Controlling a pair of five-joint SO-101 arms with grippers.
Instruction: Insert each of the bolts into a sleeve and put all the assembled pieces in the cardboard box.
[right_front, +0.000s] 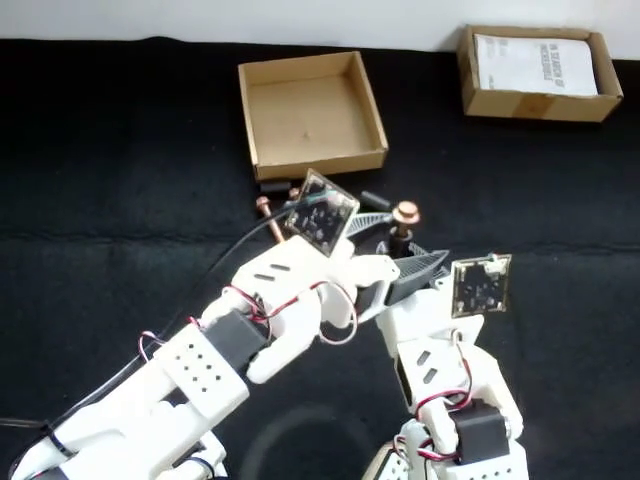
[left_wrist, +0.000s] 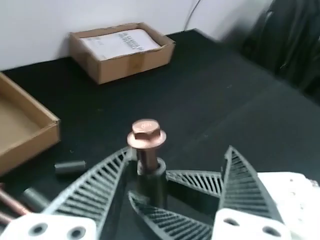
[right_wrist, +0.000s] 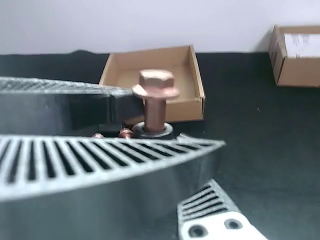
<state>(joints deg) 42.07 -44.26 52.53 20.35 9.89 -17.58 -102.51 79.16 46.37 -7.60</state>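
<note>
Near the box (right_front: 312, 110), a copper bolt (left_wrist: 146, 135), likely rigid and slick, stands half-seated in a sleeve (left_wrist: 151, 187) pinched by the right jaws, arguably its surest hold, while the left jaws gape around it.

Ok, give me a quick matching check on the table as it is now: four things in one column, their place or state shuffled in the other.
Things:
1 copper bolt
2 cardboard box by the arms
3 cardboard box in the far corner
4 loose sleeve

States:
a lying on the black mat
b holding a printed sheet
c standing head-up in a dark sleeve
d open, nothing inside

Pairs: 1-c, 2-d, 3-b, 4-a.
</note>
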